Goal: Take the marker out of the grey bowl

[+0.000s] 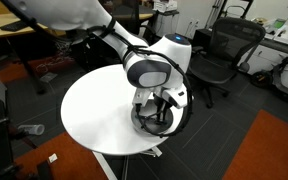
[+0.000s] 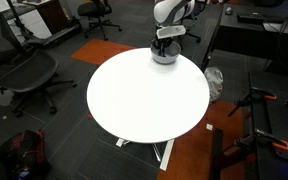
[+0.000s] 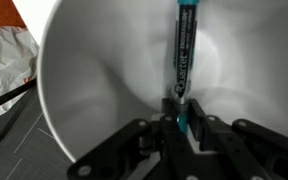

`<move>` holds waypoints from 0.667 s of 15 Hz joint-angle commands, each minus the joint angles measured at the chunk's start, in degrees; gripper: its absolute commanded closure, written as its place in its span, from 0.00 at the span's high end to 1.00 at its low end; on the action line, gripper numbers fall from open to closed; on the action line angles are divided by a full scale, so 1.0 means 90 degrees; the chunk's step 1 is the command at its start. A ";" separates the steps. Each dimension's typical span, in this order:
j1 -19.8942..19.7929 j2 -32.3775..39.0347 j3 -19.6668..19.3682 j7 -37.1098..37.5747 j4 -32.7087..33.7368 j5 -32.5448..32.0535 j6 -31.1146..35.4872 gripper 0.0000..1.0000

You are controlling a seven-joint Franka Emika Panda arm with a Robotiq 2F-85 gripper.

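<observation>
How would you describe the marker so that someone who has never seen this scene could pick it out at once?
Find the round white tabletop; at its edge, under the robot's arm, stands a smooth round light-grey bowl. Inside lies the slim dark marker with a teal-blue section, the only thing in the bowl, its near end gripped between the black fingers.

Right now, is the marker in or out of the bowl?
In: the marker lies inside the bowl, gripper pinching its near end.
</observation>
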 commanded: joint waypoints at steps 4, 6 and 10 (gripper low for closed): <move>0.0097 -0.0464 -0.0100 0.0003 -0.0367 -0.0002 0.0035 0.05; 0.0188 -0.0756 -0.0195 0.0059 -0.0617 -0.0064 0.0152 0.05; 0.0476 -0.1461 -0.0411 0.0106 -0.1164 -0.0343 0.0226 0.05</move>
